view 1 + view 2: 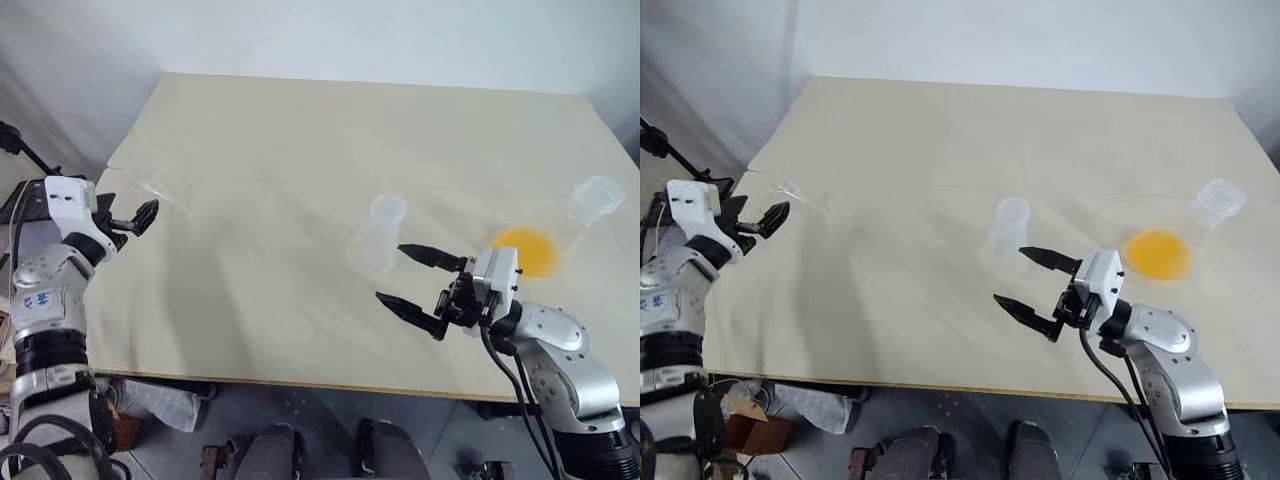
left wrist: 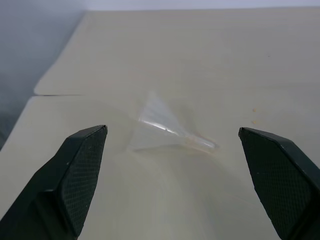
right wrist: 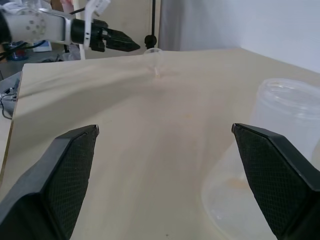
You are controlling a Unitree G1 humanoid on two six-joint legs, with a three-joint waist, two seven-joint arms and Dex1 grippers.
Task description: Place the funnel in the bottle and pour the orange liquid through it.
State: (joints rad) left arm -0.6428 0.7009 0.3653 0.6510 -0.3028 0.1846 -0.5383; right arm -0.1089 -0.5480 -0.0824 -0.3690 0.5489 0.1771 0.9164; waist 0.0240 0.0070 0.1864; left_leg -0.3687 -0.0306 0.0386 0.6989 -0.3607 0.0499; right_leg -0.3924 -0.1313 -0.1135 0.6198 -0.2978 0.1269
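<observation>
A: We see a wide cream table (image 1: 300, 150). Near its right side stands a clear flask (image 1: 590, 205) holding the orange liquid (image 1: 528, 250), a bright disc at its base.

B: Left of that, near the middle, we find the bottle (image 1: 1006, 236), upright, neck open, nothing in it.

A: Our right gripper (image 1: 1032, 288) hangs just in front of the bottle, fingers spread wide, holding nothing.

B: Our left gripper (image 1: 140, 217) is over the table's left edge, also wide open and empty.

A: The funnel (image 2: 167, 127) lies on its side on the table just beyond it, well apart from the bottle.
</observation>
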